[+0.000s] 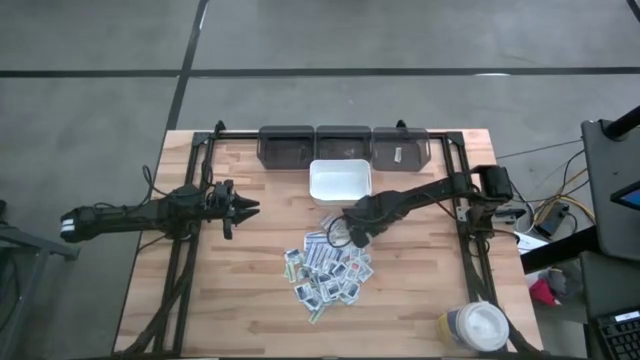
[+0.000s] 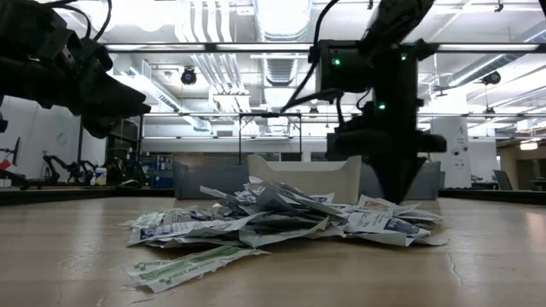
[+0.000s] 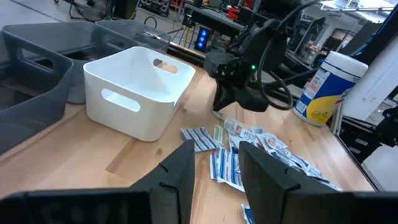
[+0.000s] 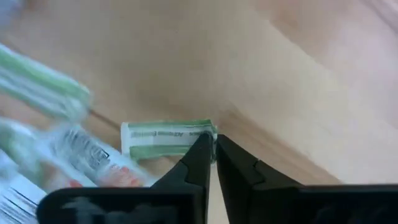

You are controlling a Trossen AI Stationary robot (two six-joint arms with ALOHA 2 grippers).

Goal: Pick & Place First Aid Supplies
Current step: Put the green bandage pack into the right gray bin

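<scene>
The first aid supplies (image 1: 328,268) lie in a loose heap of small flat packets on the wooden table (image 1: 230,310), near its middle and just in front of the white tray (image 1: 340,181). At the heap's edge nearest the tray is a green-striped packet (image 4: 166,138), a little apart from the rest.

The right gripper (image 4: 211,149) is down at this packet. Its two dark fingers stand almost together, with only a thin slit between the tips, and the tips pinch the packet's end. The packet is just coming off the table. In the high view the right gripper (image 1: 356,236) sits at the heap's far right corner, its arm reaching in from the right side of the table.

The left gripper (image 1: 246,208) hovers above bare wood to the left of the heap and the tray, well apart from both. Its fingers (image 3: 180,171) are parted with a clear gap and hold nothing.

Behind the white tray three grey bins (image 1: 343,145) stand in a row along the table's far edge. A round white-lidded jar (image 1: 478,326) stands at the near right corner
</scene>
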